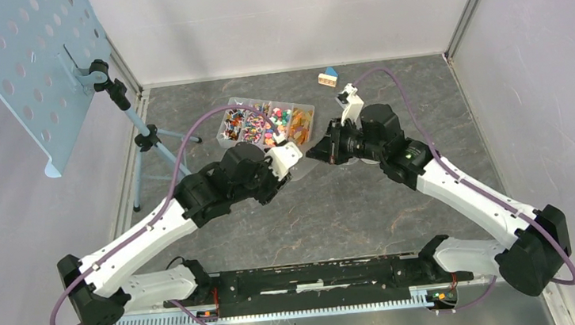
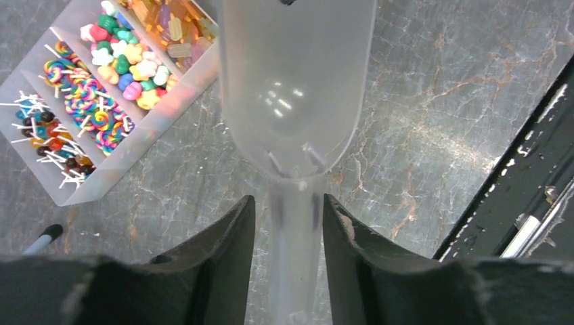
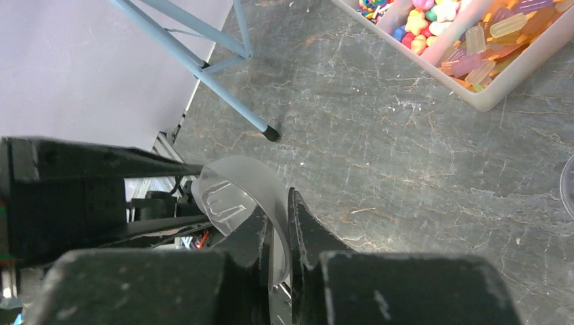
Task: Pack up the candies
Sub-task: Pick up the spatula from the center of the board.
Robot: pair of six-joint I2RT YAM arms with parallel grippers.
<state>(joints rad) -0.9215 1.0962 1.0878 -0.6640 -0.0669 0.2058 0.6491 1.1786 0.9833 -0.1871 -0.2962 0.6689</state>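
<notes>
Both arms on one translucent plastic scoop [image 2: 291, 88]: left end effector [image 2: 288, 203] opening around handle, right end effector [image 3: 283, 210] pinched shut on front rim, likely handover or steadying. Mixed-colour candies [image 2: 128, 68] lie sorted in clear compartmented tray [image 2: 101, 186], far centre of grey marbled worktop [image 1: 312, 208], just beside scoop

Candies [image 2: 128, 64]: pink, green, yellow, blue, amber; lollipops [image 2: 88, 112] rainbow-swirled.
Tray [image 2: 122, 169]: translucent white.
Scoop [image 2: 291, 81], cup [image 3: 233, 186]: frosted clear.
Table [image 2: 440, 101]: grey marble, rust-veined.
Tripod [image 3: 203, 64]: pale blue.
Cables [image 1: 187, 144]: purple.
</notes>
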